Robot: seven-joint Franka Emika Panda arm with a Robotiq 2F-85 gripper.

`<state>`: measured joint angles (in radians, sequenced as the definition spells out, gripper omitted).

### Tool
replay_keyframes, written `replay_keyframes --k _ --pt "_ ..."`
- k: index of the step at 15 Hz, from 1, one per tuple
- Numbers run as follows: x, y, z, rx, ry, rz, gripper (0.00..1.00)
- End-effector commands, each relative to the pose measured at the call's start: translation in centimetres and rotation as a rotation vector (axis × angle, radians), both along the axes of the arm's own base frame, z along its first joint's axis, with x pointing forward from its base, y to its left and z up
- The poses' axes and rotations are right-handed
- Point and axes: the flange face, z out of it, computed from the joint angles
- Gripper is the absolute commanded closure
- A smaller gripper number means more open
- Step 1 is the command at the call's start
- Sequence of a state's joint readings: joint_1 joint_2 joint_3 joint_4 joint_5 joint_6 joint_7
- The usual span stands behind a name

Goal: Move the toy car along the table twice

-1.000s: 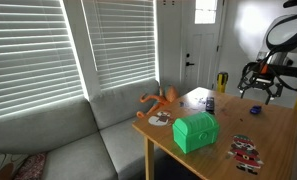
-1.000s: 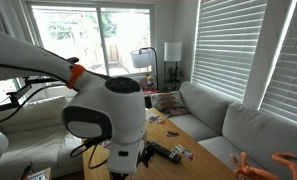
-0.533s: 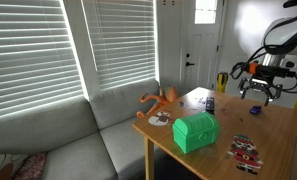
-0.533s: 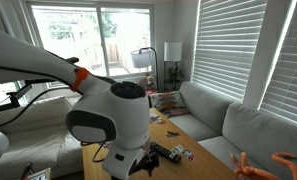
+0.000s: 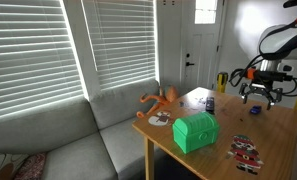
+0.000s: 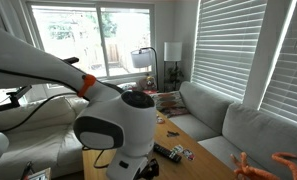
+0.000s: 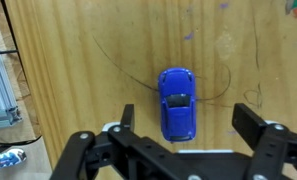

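Note:
The toy car [image 7: 176, 100] is small and blue and lies on the light wooden table [image 7: 68, 60]. In the wrist view it sits between the two dark fingers of my gripper [image 7: 186, 120], which is open, with a gap on each side of the car. In an exterior view the gripper [image 5: 259, 92] hangs a little above the far part of the table [image 5: 278, 135], and the car [image 5: 255, 110] is a small dark speck below it. In an exterior view the arm's big white joint [image 6: 118, 130] hides the gripper and the car.
A green chest [image 5: 195, 131] stands near the table's front. Red-and-white patterned stickers [image 5: 245, 152] lie beside it. A black remote control and an orange toy [image 5: 163, 100] are at the sofa-side edge. A grey sofa [image 5: 78, 140] borders the table.
The arm has shifted a little and the gripper has come slightly lower over the table. The jaws have stayed open.

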<state>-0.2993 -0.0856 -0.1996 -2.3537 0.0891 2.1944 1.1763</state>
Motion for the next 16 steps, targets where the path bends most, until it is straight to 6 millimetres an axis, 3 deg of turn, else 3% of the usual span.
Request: replay_keyframes --k 1,2,11,16 --pt "0.57 -0.26 0.12 -0.015 0.033 0.018 0.14" --pt "0.56 -0.21 0.2 -0.02 0.034 0.022 0.26" --pt "0.54 -0.02 0.36 -0.037 0.027 0.05 0.89" --pt "0.12 -0.67 0.68 -0.042 0.025 0.041 0.9"
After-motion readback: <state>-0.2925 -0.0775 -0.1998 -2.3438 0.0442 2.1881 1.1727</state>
